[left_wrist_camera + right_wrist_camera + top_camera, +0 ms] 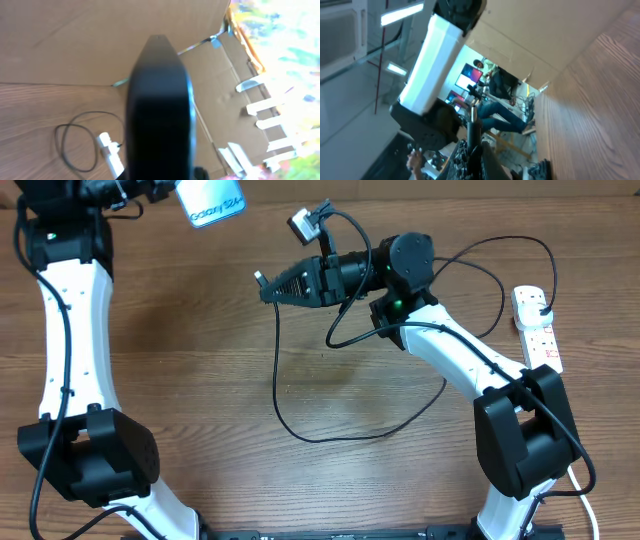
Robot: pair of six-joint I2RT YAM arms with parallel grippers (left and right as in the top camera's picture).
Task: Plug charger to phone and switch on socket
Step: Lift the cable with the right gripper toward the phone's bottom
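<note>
The left tool (168,189) is clamped on the slim rectangular blue-screened phone (211,202), held in the air well ahead of the right tool (268,288). That one is closed on the connector tip of the long thin black charger cable (278,380), I judge so tip and port can be aligned above the brown wooden worktop (200,360). The left arm stretches far forward; the right arm bends at its elbow, pointing leftward, with the small white power strip (537,330) well behind it.
</note>
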